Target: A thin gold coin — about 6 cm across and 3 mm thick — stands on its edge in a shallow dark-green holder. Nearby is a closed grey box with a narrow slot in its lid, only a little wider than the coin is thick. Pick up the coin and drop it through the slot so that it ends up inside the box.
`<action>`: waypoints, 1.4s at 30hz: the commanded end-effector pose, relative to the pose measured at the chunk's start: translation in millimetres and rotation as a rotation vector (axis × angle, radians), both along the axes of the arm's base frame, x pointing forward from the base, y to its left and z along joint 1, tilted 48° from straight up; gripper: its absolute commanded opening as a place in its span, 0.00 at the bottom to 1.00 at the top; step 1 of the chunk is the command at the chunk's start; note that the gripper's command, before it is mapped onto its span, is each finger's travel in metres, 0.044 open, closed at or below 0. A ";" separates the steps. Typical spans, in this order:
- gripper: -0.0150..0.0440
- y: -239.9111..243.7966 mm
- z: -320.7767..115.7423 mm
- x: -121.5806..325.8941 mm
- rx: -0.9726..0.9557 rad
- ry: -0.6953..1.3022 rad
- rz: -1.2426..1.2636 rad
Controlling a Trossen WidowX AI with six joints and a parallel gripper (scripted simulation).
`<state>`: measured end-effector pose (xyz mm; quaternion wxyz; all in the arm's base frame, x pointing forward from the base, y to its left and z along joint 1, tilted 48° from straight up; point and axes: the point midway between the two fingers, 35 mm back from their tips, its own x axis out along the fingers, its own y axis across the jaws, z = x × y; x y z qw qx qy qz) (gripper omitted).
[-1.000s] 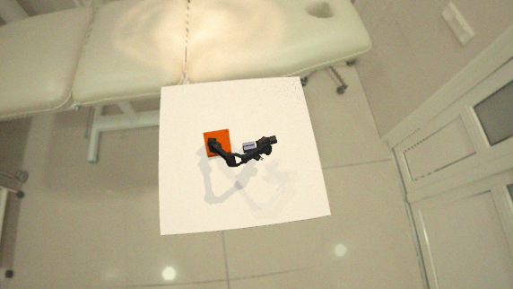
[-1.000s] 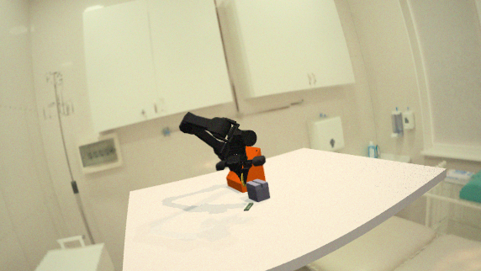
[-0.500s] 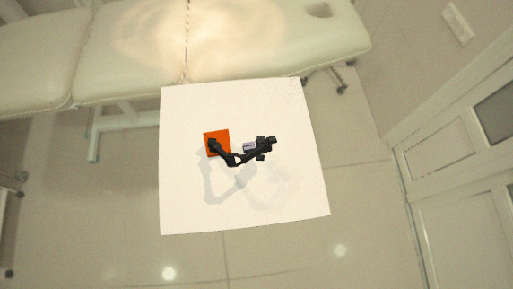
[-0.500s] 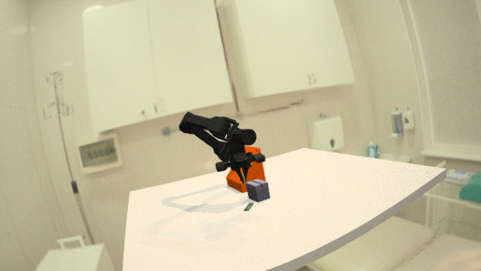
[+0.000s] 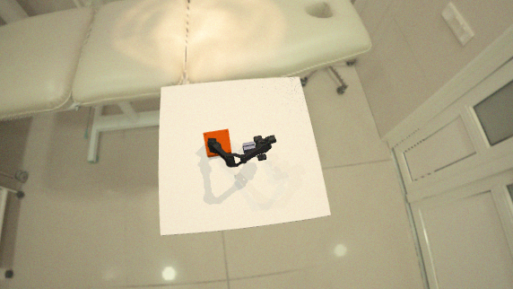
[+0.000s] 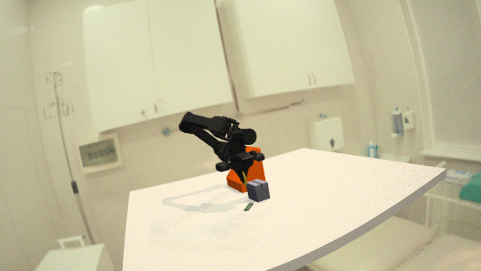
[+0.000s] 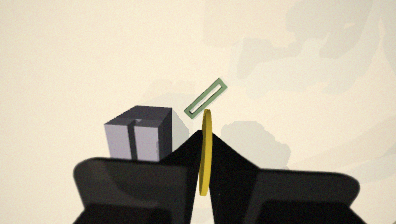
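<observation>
Between the black fingers, the hand [image 7: 205, 187] grips the gold coin [image 7: 205, 152] by its flat faces, edge-on, long axis running straight ahead. Held aloft, it hangs just right of the grey box [image 7: 141, 133], roughly parallel to its slot [image 7: 132, 141]. Beyond, the green holder [image 7: 205, 98] lies vacated on the table [image 7: 75, 60].

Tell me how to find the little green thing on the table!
Start at the big white table and find the black robot arm by the orange block. Just in front sits a small grey box. The green holder lies flat beside that box: a thin, dark-green rectangular frame, the only green thing there.
</observation>
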<state>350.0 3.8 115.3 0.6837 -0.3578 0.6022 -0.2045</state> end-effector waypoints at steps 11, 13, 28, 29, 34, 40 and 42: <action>0.25 17.2 -22.9 -22.4 0.003 0.010 0.007; 0.25 19.4 -26.1 -25.9 0.004 0.010 0.008; 0.25 33.0 -48.9 -53.3 0.002 0.012 0.008; 0.25 33.7 -50.3 -55.2 0.002 0.012 0.007; 0.25 36.9 -57.3 -64.9 0.000 0.012 0.007; 0.25 36.7 -56.6 -63.8 -0.002 0.013 0.008; 0.25 36.4 -55.7 -62.5 -0.003 0.013 0.009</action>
